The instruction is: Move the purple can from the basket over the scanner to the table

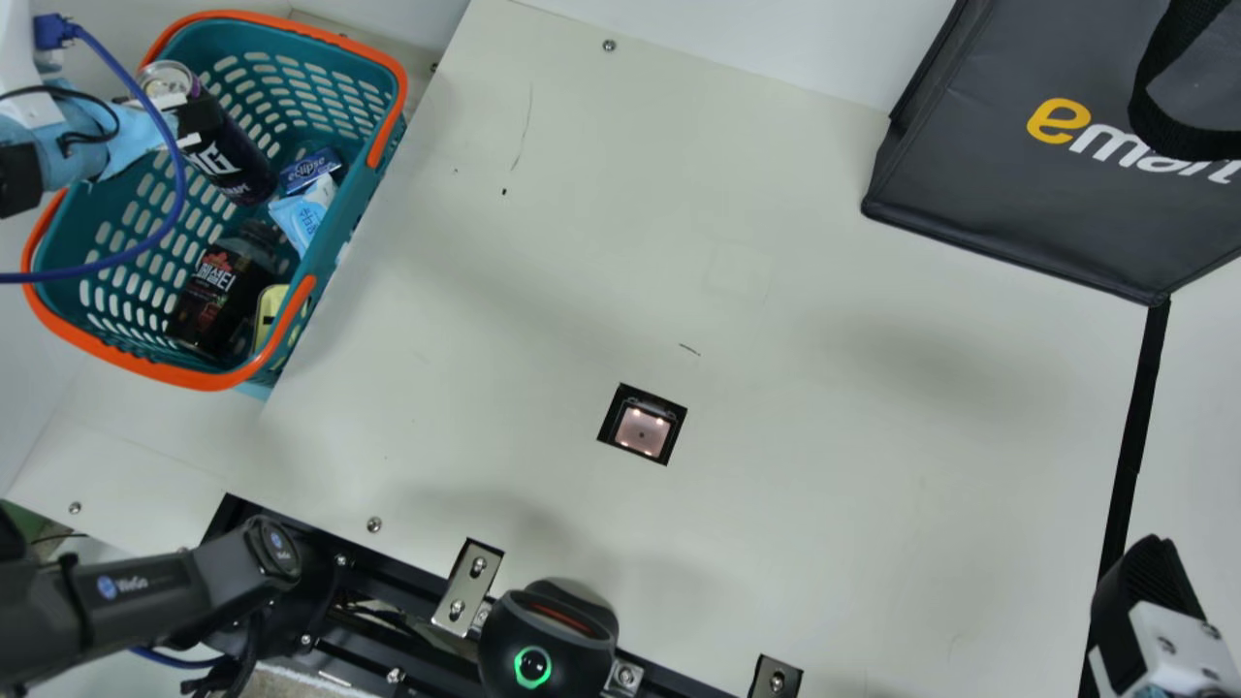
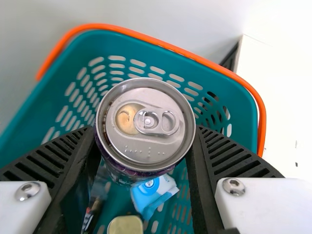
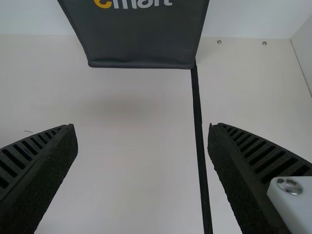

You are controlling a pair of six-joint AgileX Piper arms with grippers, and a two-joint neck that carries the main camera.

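From my remote seat I see a pale wall [image 1: 756, 44] behind the cream table [image 1: 776, 262] — small screws [image 1: 609, 46] near its far edge, a black strip [image 1: 1129, 465] running down the main view's right side. Soft shadows lie across it — the light looks diffuse.

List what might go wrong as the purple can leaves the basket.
The left end effector grips the purple can near its top, so it might swing or slip. The can's lower end sits inside the basket and could catch the rim. The blue cable arcing over the basket may snag.
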